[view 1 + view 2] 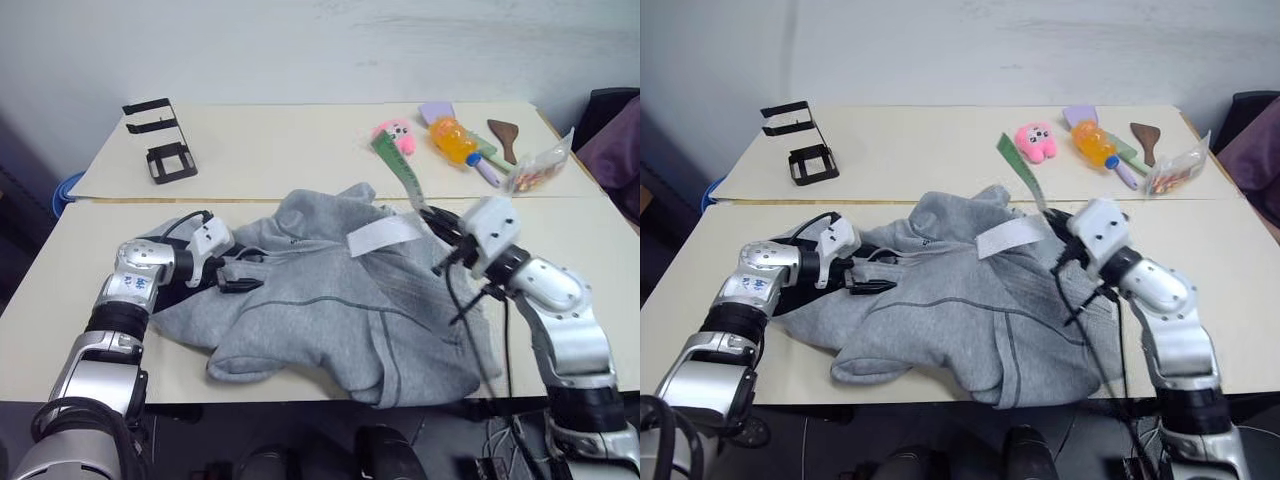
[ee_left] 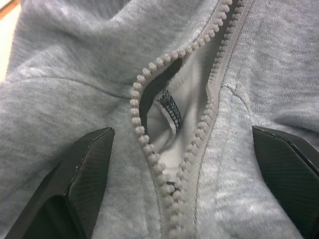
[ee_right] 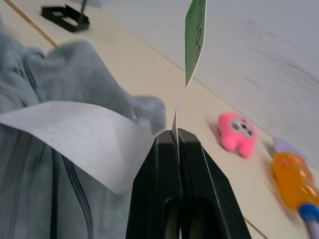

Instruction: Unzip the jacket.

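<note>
My left gripper (image 2: pixel 182 164) stands wide open with nothing in it, one finger on each side of the zip (image 2: pixel 169 164), just over the cloth. My right gripper (image 3: pixel 175 137) is shut tight on the edge of the green tag (image 3: pixel 195 30), which stands up from between its fingers.

The jacket (image 1: pixel 330 310) lies crumpled across the near table (image 1: pixel 60 290), and I cannot tell which end of it faces me. At its upper end the white tag (image 1: pixel 383 235) rises off the cloth toward my right gripper.

My worry starts with the whole garment: since I hold only a tag, any pull on it may drag the loose jacket across the table instead of tensing the zip. Next, the tag's string could snap or the card slip out. Smallest, the zip: its teeth are already parted here and I cannot make out the slider, so my left fingers may close on fleece alone.
</note>
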{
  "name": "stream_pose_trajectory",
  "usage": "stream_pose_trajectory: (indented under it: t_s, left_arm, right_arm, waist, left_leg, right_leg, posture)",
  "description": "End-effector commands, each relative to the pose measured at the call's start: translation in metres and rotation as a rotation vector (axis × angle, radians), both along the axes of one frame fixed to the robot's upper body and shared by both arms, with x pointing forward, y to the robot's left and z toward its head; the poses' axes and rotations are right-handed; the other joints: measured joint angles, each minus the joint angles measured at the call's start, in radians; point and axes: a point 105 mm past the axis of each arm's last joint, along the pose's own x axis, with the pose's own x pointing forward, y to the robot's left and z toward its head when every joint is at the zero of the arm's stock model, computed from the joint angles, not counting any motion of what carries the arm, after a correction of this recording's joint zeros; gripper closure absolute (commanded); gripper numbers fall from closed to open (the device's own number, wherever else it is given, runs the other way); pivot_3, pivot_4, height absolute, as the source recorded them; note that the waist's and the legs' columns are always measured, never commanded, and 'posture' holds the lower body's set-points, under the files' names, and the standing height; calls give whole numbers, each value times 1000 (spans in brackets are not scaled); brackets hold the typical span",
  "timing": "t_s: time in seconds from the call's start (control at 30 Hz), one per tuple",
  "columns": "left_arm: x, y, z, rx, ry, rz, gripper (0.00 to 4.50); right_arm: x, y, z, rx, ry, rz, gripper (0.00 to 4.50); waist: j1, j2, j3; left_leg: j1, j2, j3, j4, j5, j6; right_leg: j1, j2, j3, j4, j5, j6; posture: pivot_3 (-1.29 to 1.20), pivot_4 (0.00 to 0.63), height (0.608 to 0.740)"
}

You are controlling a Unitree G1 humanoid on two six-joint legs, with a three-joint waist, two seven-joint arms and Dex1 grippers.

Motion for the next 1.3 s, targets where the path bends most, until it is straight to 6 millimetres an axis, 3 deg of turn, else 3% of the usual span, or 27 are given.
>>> stream_pose_trajectory:
  t_s: [0.03,0.1,0.3,0.5,0.73,0.8,0.9,1.0,1.1,1.2,1.3]
  left_arm:
    - [-46,45,-77,111,340,147,0]
    - [-49,47,-79,114,338,153,0]
    - [-57,55,-83,124,335,167,0]
    - [-61,61,-84,150,328,166,0]
    - [-66,62,-87,154,318,151,0]
    - [-69,62,-89,151,320,146,0]
    - [-73,62,-92,145,297,122,0]
    - [-74,64,-92,150,275,122,0]
    - [-73,63,-89,132,223,107,0]
    - [-68,49,-72,18,113,57,0]
    - [-67,35,-42,-133,-7,-12,0]
  right_arm:
    - [-20,-48,21,-65,-106,-163,4490]
    - [-29,-74,15,-110,-107,-243,4490]
    - [-47,-143,-4,-254,-40,-427,4490]
    - [-48,-184,10,-334,-89,-537,4490]
    - [-38,-206,30,-453,-204,-644,4490]
    - [-31,-210,29,-413,-201,-673,4490]
    - [-21,-204,23,-179,-199,-647,4490]
    - [-14,-199,5,133,-49,-591,4490]
    - [-17,-197,-2,-198,-16,-566,4490]
    - [-19,-201,-8,-124,17,-581,4490]
    - [-28,-180,-9,-12,28,-430,4113]
  waist:
    - [-3,1,-1]
    - [-6,-1,-2]
    - [-10,2,-4]
    - [-23,7,-5]
    - [-10,8,-6]
    - [-4,10,-7]
    - [-1,11,-8]
    - [0,11,-8]
    - [0,16,-9]
    - [-9,18,-8]
    - [-5,14,-6]
  left_leg:
    - [1,0,1,-1,0,0]
    - [3,-1,2,-7,0,-1]
    - [34,-3,6,-26,-4,-5]
    - [37,-1,8,-30,-5,-10]
    - [37,-2,7,-30,-5,-10]
    - [37,-2,8,-30,-6,-10]
    - [37,-2,7,-30,-6,-10]
    - [37,-1,5,-30,-5,-10]
    - [37,-1,4,-30,-5,-9]
    - [35,-1,7,-32,-6,-10]
    - [35,0,7,-31,-6,-11]
  right_leg:
    - [0,1,1,0,0,0]
    - [0,2,6,-2,0,0]
    - [15,3,17,-10,-5,-2]
    - [14,3,18,-9,-7,-6]
    - [13,2,18,-10,-8,-7]
    - [13,2,18,-10,-8,-7]
    - [13,2,18,-10,-8,-7]
    - [13,2,17,-11,-8,-7]
    - [13,2,16,-11,-8,-7]
    - [11,2,17,-11,-8,-8]
    - [7,2,17,-10,-8,-8]
  posture:
    - [0,150,740]
    - [0,150,740]
    - [0,150,740]
    - [0,150,740]
    - [0,150,740]
    - [0,150,740]
    - [0,150,740]
    - [0,150,740]
    - [0,150,740]
    - [0,150,740]
    - [0,150,740]
